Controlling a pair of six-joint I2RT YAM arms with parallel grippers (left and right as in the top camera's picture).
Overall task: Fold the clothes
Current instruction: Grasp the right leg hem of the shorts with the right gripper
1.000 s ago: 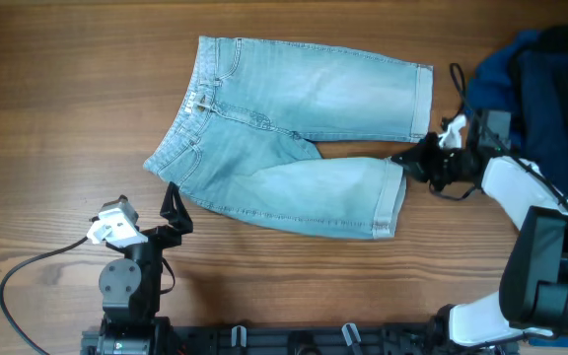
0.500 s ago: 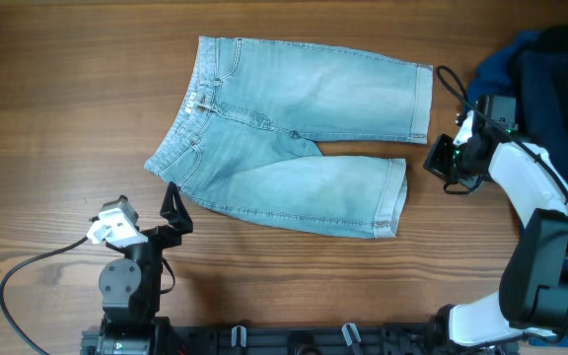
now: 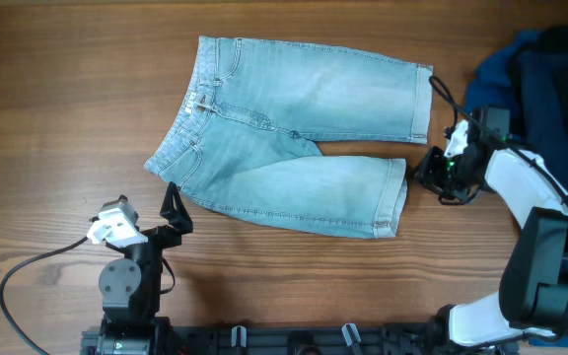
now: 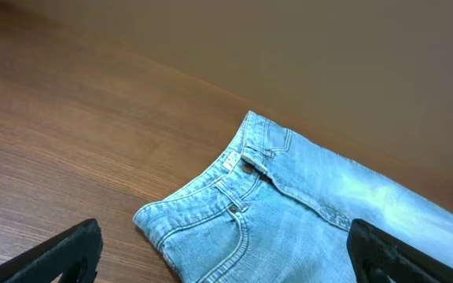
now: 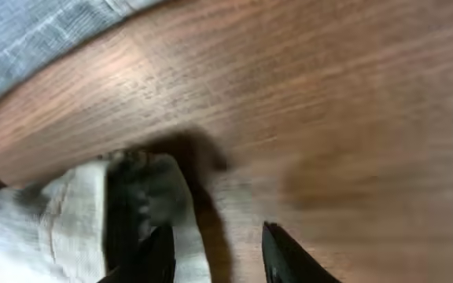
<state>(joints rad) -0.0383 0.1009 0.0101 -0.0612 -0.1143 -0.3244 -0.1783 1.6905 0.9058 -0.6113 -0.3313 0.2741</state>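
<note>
Overhead, I saw a wooden table (image 3: 47, 99) of warm brown boards with a fine straight grain running its length, its surface matte. Through the left wrist camera a plain tan wall (image 4: 329, 47) rose just beyond the table's far edge. The denim shorts (image 3: 294, 138) lay spread flat on the wood, pale blue and faded almost white along the thighs, with stitched seams, a buttoned waistband and turned-up cuffs at both leg ends. The left pincer (image 3: 176, 209) stood wide open and empty. The waistband end of the shorts lay just ahead of its fingertips, near but apart from them. The right pincer (image 3: 427, 176) sat low at the other end, its tips just beside the cuff of the nearer leg. In its own camera the two dark fingers (image 5: 160, 251) stood parted with bare wood showing between them. The thick rolled cuff, ribbed with stitching, lay bunched against one of them, and I could see no cloth pinched in the gap. Behind that pincer, on the side away from the shorts, a heap of dark navy garments (image 3: 540, 89) lay crumpled in soft folds at the table's edge. A thin black cable (image 3: 18, 276) looped over the wood behind the left pincer's base.
</note>
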